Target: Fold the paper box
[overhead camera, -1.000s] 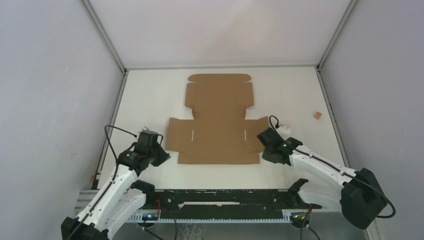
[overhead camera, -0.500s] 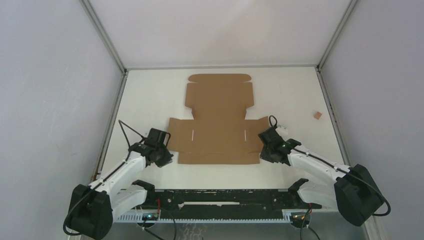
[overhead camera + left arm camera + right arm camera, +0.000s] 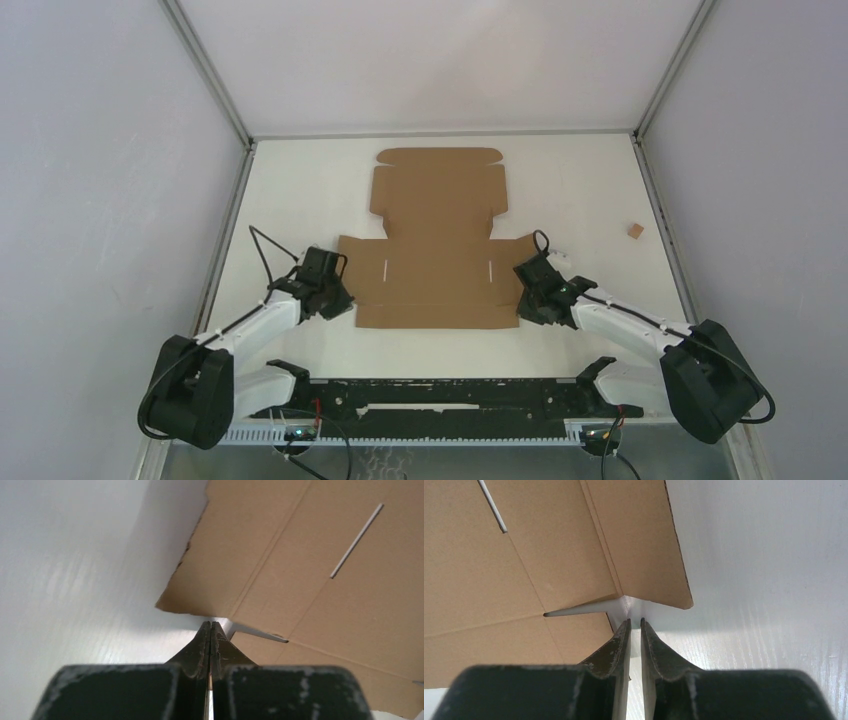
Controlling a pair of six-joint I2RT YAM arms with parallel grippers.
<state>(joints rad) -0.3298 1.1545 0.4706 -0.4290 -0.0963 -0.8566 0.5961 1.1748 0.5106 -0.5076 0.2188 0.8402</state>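
Lying flat and unfolded in the middle of the bench (image 3: 590, 190), the paper box (image 3: 437, 240) is showing its plain brown face. Its narrower panel is pointing away from the arms and its wider, winged part is lying nearer to them. Two thin slits are showing in the wide part, one toward each side.

At the near left corner, the left claw (image 3: 338, 297) is sitting low over the bench, its arm reaching forward and inward from the base. Its wrist view is showing the fingers (image 3: 200, 647) clenched tip to tip, gripping nothing and aiming at the notch where the side flap meets the front strip. Whether the tips are touching the cardboard edge cannot be told.

At the near right corner, the right claw (image 3: 525, 295) is mirroring that pose, its arm stretching inward along the bench. Its fingers (image 3: 618, 645) are standing slightly parted, with white bench showing in the narrow gap and nothing grasped, and they are pointing at the matching notch.

A small cardboard scrap (image 3: 634, 230) is lying well apart, near the right wall.
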